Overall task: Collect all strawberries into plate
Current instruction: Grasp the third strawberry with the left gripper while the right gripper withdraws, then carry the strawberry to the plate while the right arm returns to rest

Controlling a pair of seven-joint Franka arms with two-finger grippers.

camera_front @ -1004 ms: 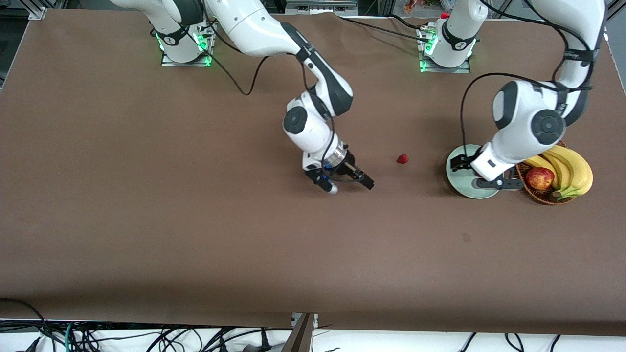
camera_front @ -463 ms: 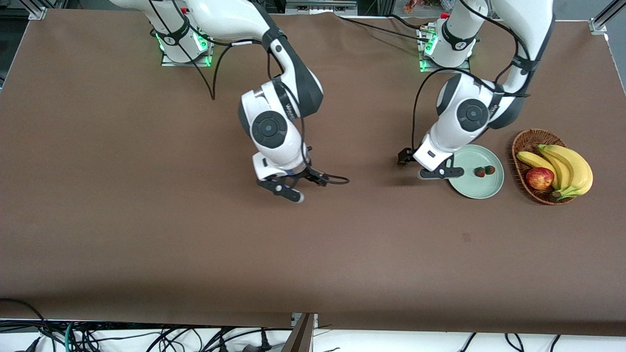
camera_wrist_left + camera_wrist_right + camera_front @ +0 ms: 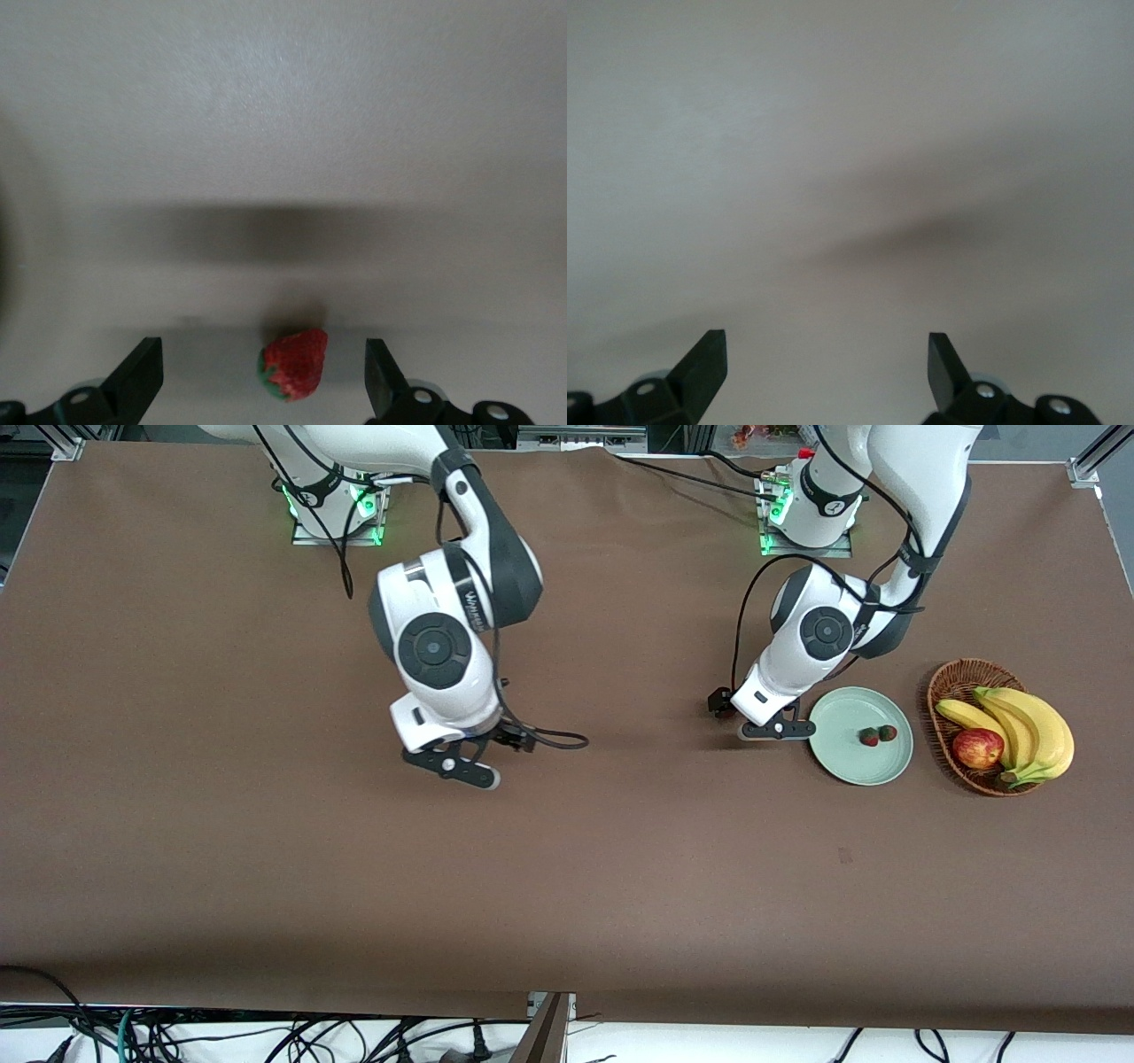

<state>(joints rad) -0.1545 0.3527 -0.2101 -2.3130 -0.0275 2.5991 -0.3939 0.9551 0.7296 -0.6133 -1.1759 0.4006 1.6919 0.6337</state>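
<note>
Strawberries are your concern here: two strawberries (image 3: 877, 735) already lie together in the plate (image 3: 842, 766), toward its side next to the basket (image 3: 939, 682), and the third strawberry (image 3: 294, 363) lies on the brown table (image 3: 266, 886), seen only in the left wrist view, between the spread fingertips of the left gripper (image 3: 264, 372). In the front view this berry is hidden under the left arm's hand, which hangs low over the table just beside the plate's rim, toward the right arm's end. The left gripper stands wide and holds nothing. I judge the step in hand is the pick of this last berry, so you should do it gently: bring the fingers straight down so the berry stays in the middle between them, and close slowly, because a small soft fruit can roll away or be crushed. It lies tilted with its green top low, so take it across the red body, not at the leaves. After the lift, the way to the plate is short; release low over a free part of it, apart from the two berries. The right gripper (image 3: 826, 372) is also wide and empty, over bare table well apart from the plate, and this arm is swinging farther away.
</note>
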